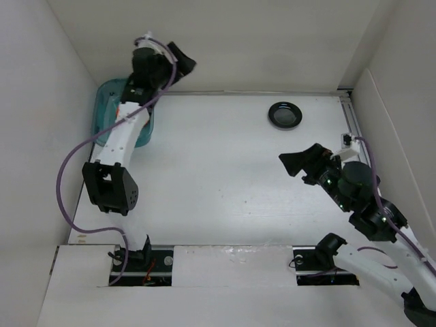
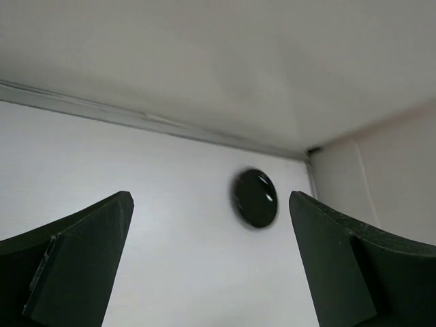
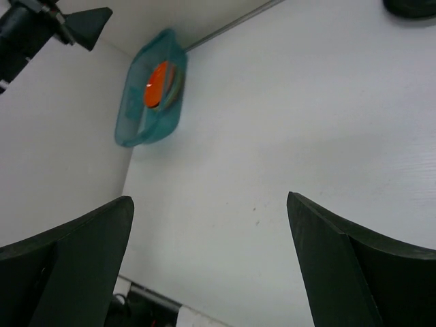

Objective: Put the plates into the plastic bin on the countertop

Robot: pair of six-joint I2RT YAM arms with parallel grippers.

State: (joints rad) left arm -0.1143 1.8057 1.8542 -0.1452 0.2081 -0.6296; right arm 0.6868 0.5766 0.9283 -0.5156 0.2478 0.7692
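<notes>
Well, one glossy black plate [image 1: 285, 114] lies out on the countertop [image 1: 218, 177], near the far-right corner and just short of the far edge. The plastic bin [image 3: 146, 129] sits in the far-left corner, with an orange plate [image 3: 158, 83] showing inside it. What else it holds is too small to make out.

The right gripper [image 1: 296, 163] hovers near the right edge, nearer to us than the plate. Its fingers are spread wide with nothing between them. The left gripper [image 2: 210, 204] is raised by the bin, likewise spread and empty.

To my eye the job now is fetching that last plate, and the right arm is the closer one. A shallow glossy dish lying flat gives little to pinch, so I'd bring one finger down outside the rim and the other inside the well. Close firmly before lifting, since the glaze looks slippery. Then carry it level across to the far-left corner, keeping clear of the left arm.
</notes>
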